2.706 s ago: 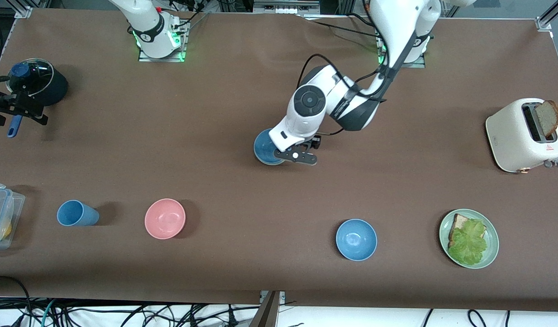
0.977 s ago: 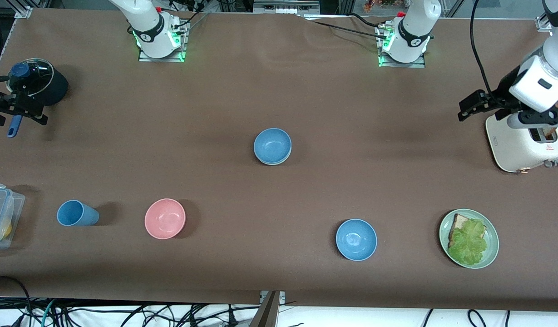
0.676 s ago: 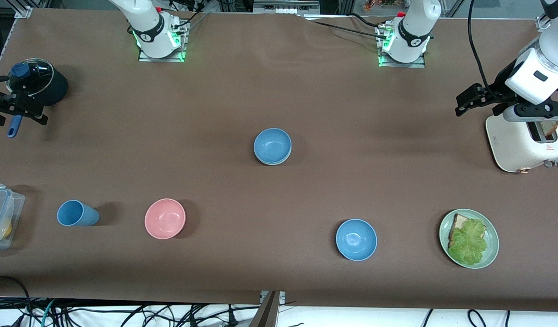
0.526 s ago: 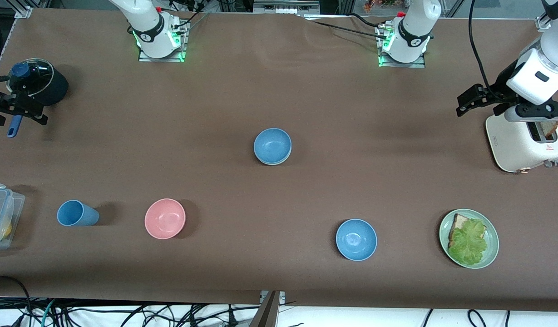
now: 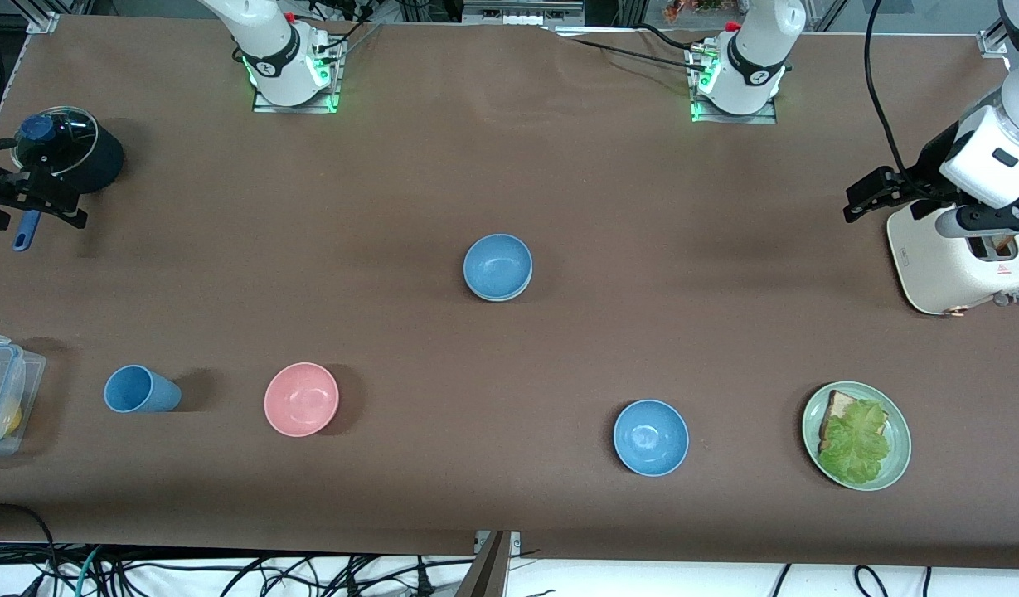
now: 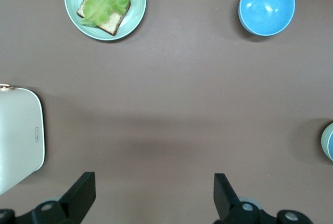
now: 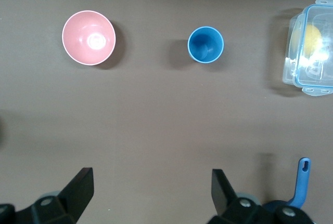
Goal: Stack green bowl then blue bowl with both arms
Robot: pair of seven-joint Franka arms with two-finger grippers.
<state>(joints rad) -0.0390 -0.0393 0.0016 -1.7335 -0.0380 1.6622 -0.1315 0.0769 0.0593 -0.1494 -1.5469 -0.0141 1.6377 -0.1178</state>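
Blue bowl sits nested upright in the green bowl, frame centre, mouth up; being round, it shows no long axis. Left gripper, at frame's right edge over the toaster, gapes empty. Right gripper, left edge by the pot, likewise.

You have bare desk all round the blue bowl nested in the green bowl. Nearer the camera, the pink bowl and glossy bowl flank a wide gap.
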